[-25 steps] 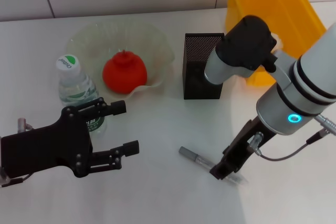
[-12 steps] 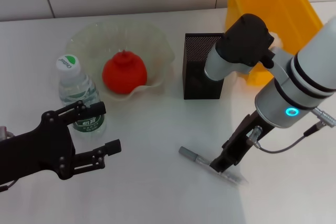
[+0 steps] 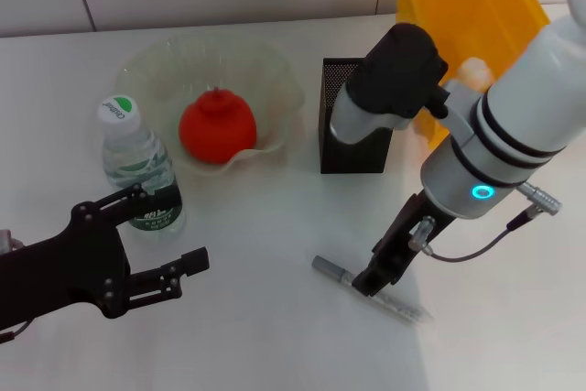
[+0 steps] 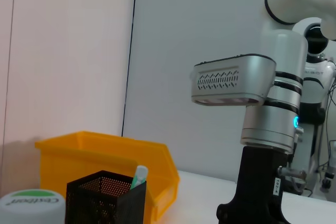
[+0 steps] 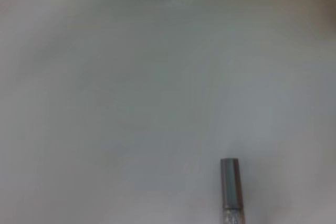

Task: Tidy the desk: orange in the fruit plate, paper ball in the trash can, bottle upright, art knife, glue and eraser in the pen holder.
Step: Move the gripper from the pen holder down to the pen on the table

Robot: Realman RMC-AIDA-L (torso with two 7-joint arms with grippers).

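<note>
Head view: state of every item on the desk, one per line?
orange: in the fruit plate.
bottle: upright, capped.
pen holder: upright, a stick-like item inside.
trash can: upright, contents unclear.
art knife: flat on the desk, under the right gripper.
left gripper: open, beside the bottle.
</note>
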